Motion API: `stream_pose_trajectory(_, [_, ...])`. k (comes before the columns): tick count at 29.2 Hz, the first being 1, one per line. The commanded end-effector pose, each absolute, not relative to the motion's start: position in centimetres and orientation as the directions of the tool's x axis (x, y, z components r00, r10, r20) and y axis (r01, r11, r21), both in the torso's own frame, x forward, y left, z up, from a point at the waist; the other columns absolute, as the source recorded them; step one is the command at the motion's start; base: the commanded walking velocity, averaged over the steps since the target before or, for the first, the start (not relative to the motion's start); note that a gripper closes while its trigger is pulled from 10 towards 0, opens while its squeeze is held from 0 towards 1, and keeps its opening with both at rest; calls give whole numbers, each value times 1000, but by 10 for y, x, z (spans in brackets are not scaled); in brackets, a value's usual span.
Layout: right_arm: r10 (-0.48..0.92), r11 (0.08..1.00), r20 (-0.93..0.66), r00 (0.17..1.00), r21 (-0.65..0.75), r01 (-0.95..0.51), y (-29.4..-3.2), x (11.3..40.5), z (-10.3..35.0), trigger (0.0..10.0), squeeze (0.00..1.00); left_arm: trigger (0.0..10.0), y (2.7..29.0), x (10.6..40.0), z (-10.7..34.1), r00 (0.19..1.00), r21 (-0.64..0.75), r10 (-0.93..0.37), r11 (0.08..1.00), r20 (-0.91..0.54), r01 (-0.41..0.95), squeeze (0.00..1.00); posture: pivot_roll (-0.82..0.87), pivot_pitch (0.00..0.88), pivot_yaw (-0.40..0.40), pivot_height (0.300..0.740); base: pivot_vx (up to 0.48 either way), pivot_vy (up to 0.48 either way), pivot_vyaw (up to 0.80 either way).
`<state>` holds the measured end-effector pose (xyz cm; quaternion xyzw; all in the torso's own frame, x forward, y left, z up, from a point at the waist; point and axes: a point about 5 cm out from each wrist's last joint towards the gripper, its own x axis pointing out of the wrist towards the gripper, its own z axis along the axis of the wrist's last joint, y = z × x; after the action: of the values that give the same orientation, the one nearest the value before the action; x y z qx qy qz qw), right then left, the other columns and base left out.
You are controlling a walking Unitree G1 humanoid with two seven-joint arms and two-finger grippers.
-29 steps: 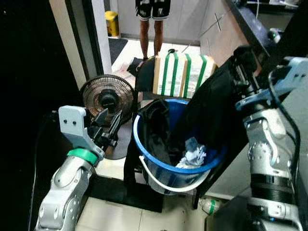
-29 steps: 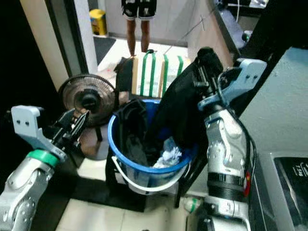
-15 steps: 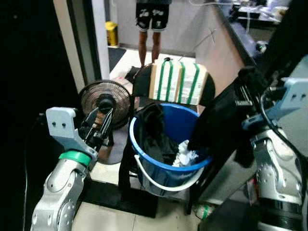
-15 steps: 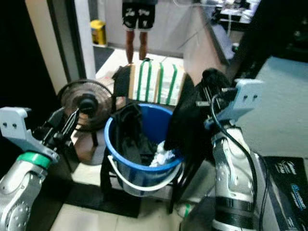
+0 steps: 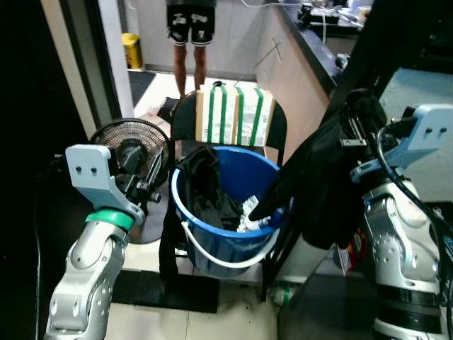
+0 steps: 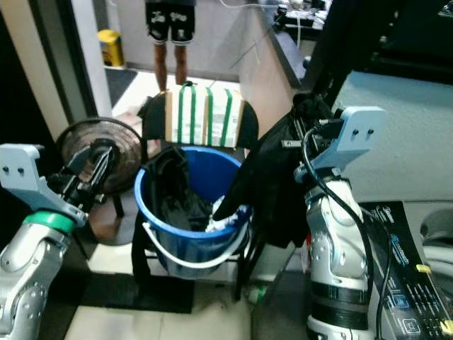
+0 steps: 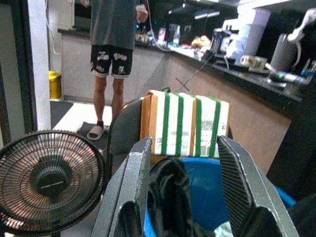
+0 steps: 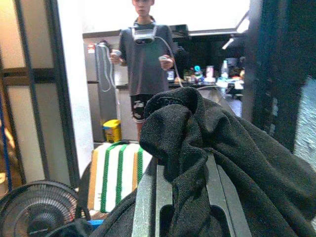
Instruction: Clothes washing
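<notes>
A blue bucket [image 5: 233, 242] stands on a dark chair, with black clothes [image 5: 205, 184] and a pale crumpled cloth [image 5: 249, 210] inside. My right gripper [image 5: 356, 120] is raised to the right of the bucket and is shut on a black garment [image 5: 322, 184]. The garment hangs down, and its lower tip reaches over the bucket's rim. In the right wrist view the garment [image 8: 207, 143] drapes over the fingers [image 8: 145, 197]. My left gripper [image 5: 141, 180] is held open to the left of the bucket with nothing in it. In the left wrist view, the left gripper [image 7: 185, 143] points at the bucket [image 7: 207, 177].
A floor fan [image 5: 134, 150] stands left of the bucket, close behind my left gripper. A green-striped box [image 5: 233, 113] leans on the chair back. A person [image 5: 185, 25] stands in the passage beyond, beside a counter [image 5: 304, 57]. A bottle [image 5: 283, 292] lies on the floor.
The camera has shifted, so the bucket sits further left in view. My right gripper has drawn the black garment to the right, mostly out of the bucket.
</notes>
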<state>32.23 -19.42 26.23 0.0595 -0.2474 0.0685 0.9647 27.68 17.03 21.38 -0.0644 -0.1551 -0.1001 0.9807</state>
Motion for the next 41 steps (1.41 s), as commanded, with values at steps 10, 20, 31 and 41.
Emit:
stream_pose_trajectory(10, [78,984,508,858,101,-149,-191,337,286,10000,0,10000,169,282,217,930,-90,-175,973,323,214,0,97,0,-33,740,0,0,-800])
stream_pose_trajectory(20, [41,986,485,874,124,-115,-194,343,281,10000,0,10000,172,287,217,939,-66,-163,979,302,192,0,112,0,-38,740,0,0,-800])
stream_pose_trajectory(31, [-8,989,472,881,133,-63,-206,351,284,10000,0,10000,174,287,215,947,-66,-155,981,282,180,0,119,0,-34,740,0,0,-800])
stream_pose_trajectory(41, [21,991,420,907,108,-73,-200,350,266,10000,0,10000,173,291,208,960,0,-163,986,226,168,0,117,0,-22,740,0,0,-800])
